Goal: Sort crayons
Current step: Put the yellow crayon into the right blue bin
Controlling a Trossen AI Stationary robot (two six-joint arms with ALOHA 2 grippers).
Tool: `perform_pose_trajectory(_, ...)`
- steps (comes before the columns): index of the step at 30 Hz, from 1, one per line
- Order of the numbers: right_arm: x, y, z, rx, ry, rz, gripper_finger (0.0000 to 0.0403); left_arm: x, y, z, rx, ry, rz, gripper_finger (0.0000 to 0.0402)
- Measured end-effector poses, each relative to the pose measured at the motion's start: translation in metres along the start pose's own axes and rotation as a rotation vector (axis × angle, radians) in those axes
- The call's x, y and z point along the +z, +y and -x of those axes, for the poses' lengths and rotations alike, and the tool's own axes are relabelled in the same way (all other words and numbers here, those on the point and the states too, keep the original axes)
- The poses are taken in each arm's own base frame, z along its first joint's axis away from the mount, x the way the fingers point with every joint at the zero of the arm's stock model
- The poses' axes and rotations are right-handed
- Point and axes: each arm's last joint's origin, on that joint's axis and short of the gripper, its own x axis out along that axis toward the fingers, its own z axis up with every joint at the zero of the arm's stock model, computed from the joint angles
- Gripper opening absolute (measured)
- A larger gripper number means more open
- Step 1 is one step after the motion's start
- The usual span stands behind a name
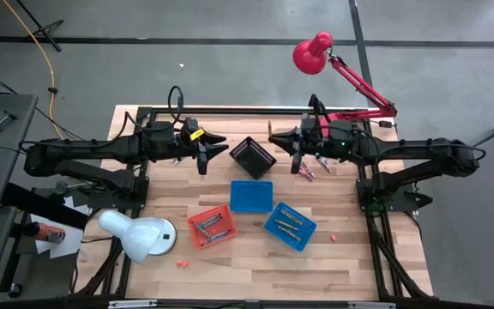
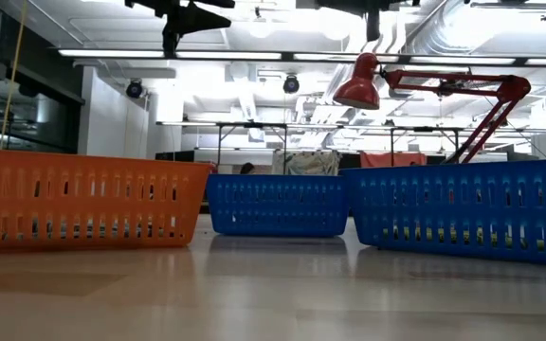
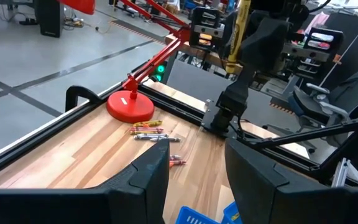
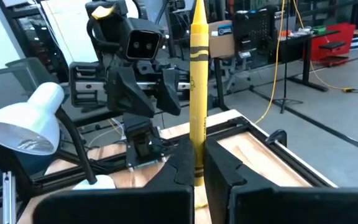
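My right gripper (image 1: 274, 137) hovers level above the table's far middle, just right of the black basket (image 1: 253, 156), shut on a yellow crayon (image 4: 198, 74). My left gripper (image 1: 215, 146) hovers open and empty just left of that basket; its fingers stand wide apart in the left wrist view (image 3: 197, 177). Loose crayons (image 1: 310, 168) lie flat on the table under the right arm and also show in the left wrist view (image 3: 148, 129). More crayons lie in the red-orange basket (image 1: 212, 226) and in the near right blue basket (image 1: 289, 226). My right gripper pinches the yellow crayon between its two fingers near the crayon's lower end (image 4: 198, 163). The fingers come level from the table's right. The crayon stands up from the fingers, lifted clear of the table.
A second blue basket (image 1: 251, 196) sits at the table's middle. A white lamp (image 1: 140, 236) stands at the near left, a red lamp's base (image 3: 130, 107) at the far right edge. Single crayons lie near the front (image 1: 181, 263) and at the right (image 1: 333, 238).
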Motion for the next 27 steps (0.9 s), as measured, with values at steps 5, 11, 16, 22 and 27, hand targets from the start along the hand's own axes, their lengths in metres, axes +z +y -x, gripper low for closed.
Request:
perform_pose_trajectory(5, 0.0, 0.0, 0.0, 0.0, -0.001, 0.0, 0.0001, 0.0, 0.0, 0.0, 0.0, -0.001, 0.0, 0.0144)
perform_pose_trajectory(11, -0.006, 0.003, 0.0, 0.118, 0.085, -0.083, 0.0001, 0.0, 0.0, 0.0, -0.001, -0.001, 0.013, 0.0144)
perform_pose_trajectory(16, -0.033, 0.019, 0.007, 0.233, 0.402, -0.316, 0.0003, 0.0, 0.0, 0.0, -0.001, 0.0, 0.027, 0.0144)
perform_pose_trajectory(22, -0.078, 0.067, 0.029, 0.231, 0.835, -0.436, 0.0003, 0.0, 0.0, 0.0, -0.001, 0.0, 0.027, 0.0144)
perform_pose_trajectory(27, -0.112, 0.109, 0.042, 0.222, 1.056, -0.467, 0.0004, -0.001, 0.0, 0.0, 0.002, 0.007, 0.026, 0.0144)
